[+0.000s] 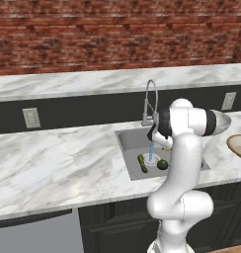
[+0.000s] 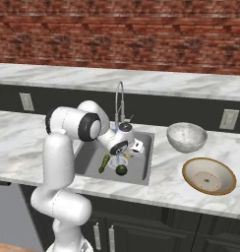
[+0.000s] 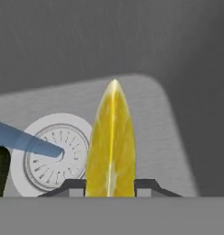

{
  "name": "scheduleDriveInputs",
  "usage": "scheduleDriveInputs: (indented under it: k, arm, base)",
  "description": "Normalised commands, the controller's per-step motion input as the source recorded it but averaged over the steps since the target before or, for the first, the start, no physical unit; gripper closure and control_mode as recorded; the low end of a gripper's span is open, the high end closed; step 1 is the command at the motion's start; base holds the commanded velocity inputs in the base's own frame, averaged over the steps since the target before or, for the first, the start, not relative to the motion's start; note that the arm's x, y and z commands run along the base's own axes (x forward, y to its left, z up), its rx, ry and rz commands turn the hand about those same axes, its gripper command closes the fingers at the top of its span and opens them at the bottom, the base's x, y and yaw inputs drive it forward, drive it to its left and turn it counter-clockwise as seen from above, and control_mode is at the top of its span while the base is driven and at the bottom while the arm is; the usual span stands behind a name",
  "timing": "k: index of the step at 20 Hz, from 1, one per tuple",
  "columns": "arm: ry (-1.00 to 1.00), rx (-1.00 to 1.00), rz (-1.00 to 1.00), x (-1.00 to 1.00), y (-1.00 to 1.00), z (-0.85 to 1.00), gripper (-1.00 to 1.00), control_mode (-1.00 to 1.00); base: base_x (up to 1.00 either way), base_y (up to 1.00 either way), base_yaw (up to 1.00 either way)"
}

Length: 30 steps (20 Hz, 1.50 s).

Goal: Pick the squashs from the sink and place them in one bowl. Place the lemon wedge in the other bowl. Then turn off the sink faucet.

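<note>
My gripper (image 3: 111, 188) is shut on the bright yellow lemon wedge (image 3: 111, 142), which stands up between the two dark fingertips (image 3: 72, 187). The hand hangs over the grey sink (image 3: 150, 114), just right of the drain (image 3: 56, 156). From the right base view the gripper (image 2: 129, 153) is low over the basin (image 2: 87, 160). The slim squash (image 2: 104, 163) and the round dark squash (image 2: 121, 170) lie on the sink floor near the front. The tan bowl (image 2: 209, 175) and the grey-white bowl (image 2: 186, 137) sit on the counter to the right. Water runs from the chrome faucet (image 2: 119, 101).
The blue water stream (image 3: 26, 140) falls onto the drain, close to the left of the gripper. White marble counter (image 1: 58, 158) spreads left of the sink (image 1: 126, 141). A dark backsplash with outlets (image 1: 31, 117) and a brick wall stand behind.
</note>
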Motion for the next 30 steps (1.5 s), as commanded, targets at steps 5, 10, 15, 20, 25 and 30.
scheduleDriveInputs:
  k: [5,10,15,20,25,30]
  arm:
    - [-0.04,0.0,-0.11,-0.19,-0.3,0.73,1.0,-1.0]
    - [-0.06,0.0,-0.12,-0.28,-0.33,0.76,1.0,-1.0]
    - [-0.04,0.0,-0.14,-0.31,-0.35,0.78,1.0,-1.0]
    - [-0.01,0.0,-0.16,-0.29,-0.38,0.68,1.0,-1.0]
    - [0.0,0.0,-0.16,-0.24,-0.41,0.64,1.0,-1.0]
    - [0.0,0.0,-0.16,-0.15,-0.49,0.46,1.0,-1.0]
  base:
    - [0.0,0.0,0.0]
    - [0.0,0.0,0.0]
    - [0.0,0.0,0.0]
    - [0.0,0.0,0.0]
    - [0.0,0.0,0.0]
    - [0.0,0.0,0.0]
